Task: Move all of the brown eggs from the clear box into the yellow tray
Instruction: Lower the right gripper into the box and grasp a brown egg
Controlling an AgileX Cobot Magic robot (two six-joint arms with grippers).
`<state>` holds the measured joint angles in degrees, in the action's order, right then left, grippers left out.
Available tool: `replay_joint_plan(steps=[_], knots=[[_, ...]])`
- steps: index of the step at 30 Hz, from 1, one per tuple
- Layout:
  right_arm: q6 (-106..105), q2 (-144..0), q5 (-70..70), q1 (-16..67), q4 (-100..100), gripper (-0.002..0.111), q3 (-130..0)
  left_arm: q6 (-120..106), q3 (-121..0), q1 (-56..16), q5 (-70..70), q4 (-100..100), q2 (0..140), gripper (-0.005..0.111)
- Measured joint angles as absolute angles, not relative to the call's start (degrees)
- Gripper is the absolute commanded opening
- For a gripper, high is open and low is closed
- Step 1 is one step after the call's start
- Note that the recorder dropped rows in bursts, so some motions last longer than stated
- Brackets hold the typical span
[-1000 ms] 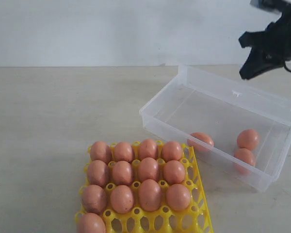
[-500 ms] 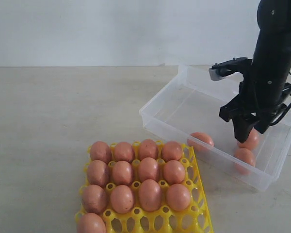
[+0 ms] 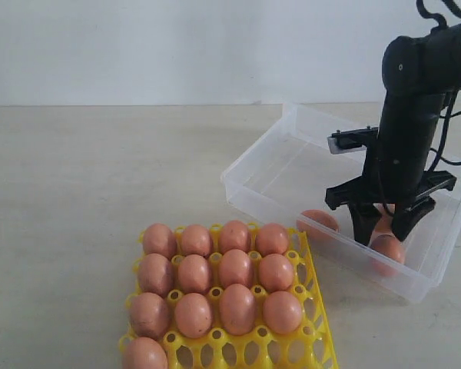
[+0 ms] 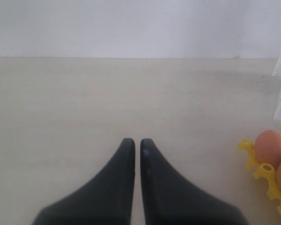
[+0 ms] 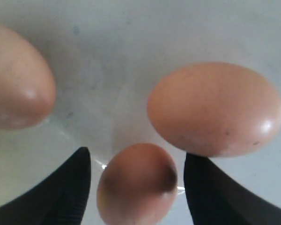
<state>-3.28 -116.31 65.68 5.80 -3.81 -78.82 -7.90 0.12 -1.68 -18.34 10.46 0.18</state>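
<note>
On the pale table (image 3: pixel 77 192), in the clear box (image 3: pixel 292 173), your right end effector (image 3: pixel 384 233) stands half open and empty astride a brown egg (image 5: pixel 136 187), probably light, slick and brittle, so close gently across its middle.

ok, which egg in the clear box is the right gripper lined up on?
The egg framed between the right gripper's open fingers in the right wrist view; the other two eggs lie outside them.
</note>
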Motion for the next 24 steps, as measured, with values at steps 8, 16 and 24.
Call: replay_joint_plan(steps=[8,16,24], knots=[[0.34,-117.88,59.62,5.8,-3.93,0.051,-78.79,-7.9,0.12,-1.68,-18.34,10.46,0.18,0.004],[-2.57,-117.88,54.69,5.8,-3.83,0.051,-79.23,-7.9,0.12,-1.68,-18.34,10.46,0.18,0.004],[-9.37,-116.99,57.41,5.8,-4.61,0.051,-82.98,-7.9,0.12,-1.68,-18.34,10.46,0.18,0.004]])
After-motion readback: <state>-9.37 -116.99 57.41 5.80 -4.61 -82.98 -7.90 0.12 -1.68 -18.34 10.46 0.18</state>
